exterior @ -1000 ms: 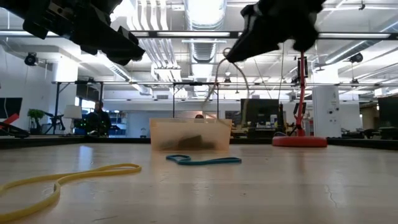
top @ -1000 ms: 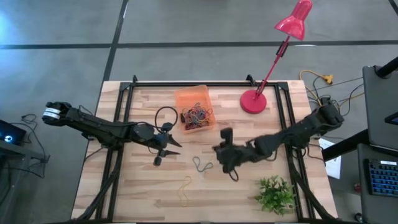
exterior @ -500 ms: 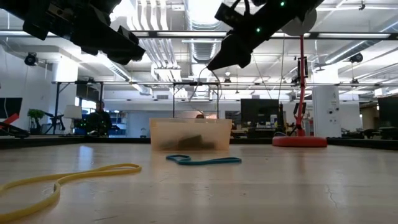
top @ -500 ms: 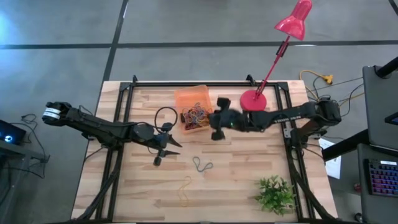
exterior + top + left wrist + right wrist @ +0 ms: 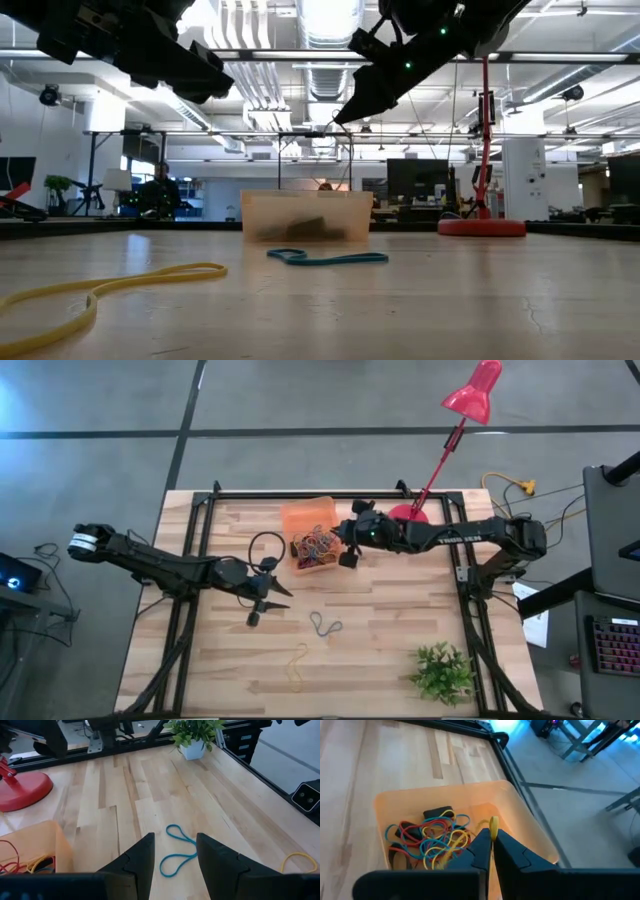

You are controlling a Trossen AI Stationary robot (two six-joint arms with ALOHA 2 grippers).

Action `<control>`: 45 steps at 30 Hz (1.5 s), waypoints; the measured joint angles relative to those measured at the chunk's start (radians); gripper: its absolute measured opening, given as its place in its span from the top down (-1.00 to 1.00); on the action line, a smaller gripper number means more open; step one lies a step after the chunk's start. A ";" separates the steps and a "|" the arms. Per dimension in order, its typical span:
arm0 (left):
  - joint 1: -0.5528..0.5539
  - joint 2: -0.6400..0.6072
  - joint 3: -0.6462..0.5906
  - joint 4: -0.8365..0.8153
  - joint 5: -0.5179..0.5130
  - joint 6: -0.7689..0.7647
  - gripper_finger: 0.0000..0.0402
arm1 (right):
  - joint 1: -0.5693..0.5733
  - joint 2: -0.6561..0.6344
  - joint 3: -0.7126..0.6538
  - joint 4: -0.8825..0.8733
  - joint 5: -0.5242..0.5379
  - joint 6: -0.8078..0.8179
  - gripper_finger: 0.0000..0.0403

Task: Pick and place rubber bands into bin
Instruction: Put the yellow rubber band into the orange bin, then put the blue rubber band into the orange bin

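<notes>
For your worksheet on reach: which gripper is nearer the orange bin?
Right. The right gripper hangs at the bin's edge; the left gripper waits apart, toward the table's front.

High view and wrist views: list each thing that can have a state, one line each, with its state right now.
right gripper: shut on a yellow rubber band, above the bin.
left gripper: open, empty, over the table.
bin: upright, holding a tangle of rubber bands.
blue band: loose on the table.
yellow band: loose on the table.
lamp: standing, head tilted.
</notes>
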 joint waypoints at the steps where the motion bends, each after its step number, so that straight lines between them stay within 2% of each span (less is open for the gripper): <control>1: 0.000 0.000 0.000 0.002 0.000 0.000 0.36 | -0.005 0.000 -0.003 0.000 -0.014 0.005 0.96; 6: 0.000 0.000 0.000 0.003 0.000 0.000 0.36 | -0.016 0.003 -0.011 -0.001 -0.100 0.014 0.87; 17: -0.001 0.018 0.000 0.011 0.000 0.000 0.36 | -0.026 0.011 -0.015 -0.001 -0.115 0.049 0.33; 24: 0.000 0.043 0.000 0.026 0.000 0.001 0.36 | -0.027 0.011 -0.017 -0.008 -0.118 0.053 0.11; 28: 0.000 0.073 0.000 0.029 0.000 -0.001 0.36 | -0.026 0.011 -0.017 -0.026 -0.146 0.078 0.05; 31: -0.001 0.113 0.000 0.030 0.005 -0.009 0.36 | -0.026 0.011 -0.017 -0.092 -0.251 0.141 0.05; 34: -0.002 0.174 0.002 0.030 0.067 -0.028 0.36 | -0.007 0.011 -0.031 -0.171 -0.365 0.197 0.06; 37: -0.017 0.247 0.011 0.044 0.109 -0.062 0.36 | 0.043 0.011 -0.068 -0.195 -0.424 0.226 0.07; 45: -0.102 0.431 0.050 0.148 0.140 -0.116 0.36 | 0.230 0.011 -0.156 -0.146 -0.439 0.281 0.12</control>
